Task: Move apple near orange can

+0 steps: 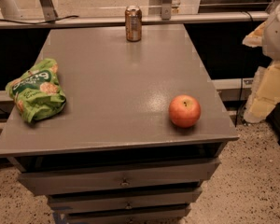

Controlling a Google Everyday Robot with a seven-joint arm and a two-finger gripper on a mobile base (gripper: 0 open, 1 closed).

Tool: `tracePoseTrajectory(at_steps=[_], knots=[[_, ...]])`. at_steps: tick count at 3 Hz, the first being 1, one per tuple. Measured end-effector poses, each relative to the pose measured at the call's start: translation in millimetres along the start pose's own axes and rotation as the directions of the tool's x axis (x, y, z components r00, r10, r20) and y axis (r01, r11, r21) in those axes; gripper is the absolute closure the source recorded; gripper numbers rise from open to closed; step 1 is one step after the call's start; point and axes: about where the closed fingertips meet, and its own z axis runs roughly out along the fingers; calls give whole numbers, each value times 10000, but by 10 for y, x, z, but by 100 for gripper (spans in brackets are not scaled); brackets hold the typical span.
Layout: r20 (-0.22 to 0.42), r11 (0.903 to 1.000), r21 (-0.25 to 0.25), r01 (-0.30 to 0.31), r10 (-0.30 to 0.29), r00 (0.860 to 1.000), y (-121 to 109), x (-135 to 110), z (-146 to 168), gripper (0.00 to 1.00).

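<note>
The apple (184,111) is round and red-orange with a small stem dimple. It rests on the grey table top (116,78) near the front right corner. The orange can (133,23) stands upright at the far edge of the table, near the middle, well apart from the apple. My open right gripper is in view at the right edge, off the table and above the floor.
A green snack bag (36,90) lies at the table's left edge. Drawers (123,181) sit under the top. A rail (84,21) runs behind the table. The cream and yellow fingers of my gripper are in the air at the right.
</note>
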Motion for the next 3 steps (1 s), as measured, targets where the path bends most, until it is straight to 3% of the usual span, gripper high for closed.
tracePoseTrajectory(at_steps=[1,2,3], knots=[[1,10000,2,0,0,10000,0,0,0,0],[475,9996,2,-281,281,9985,27,-8,66,0],[1548,9962,-161,-854,868,9841,171,-33,329,0]])
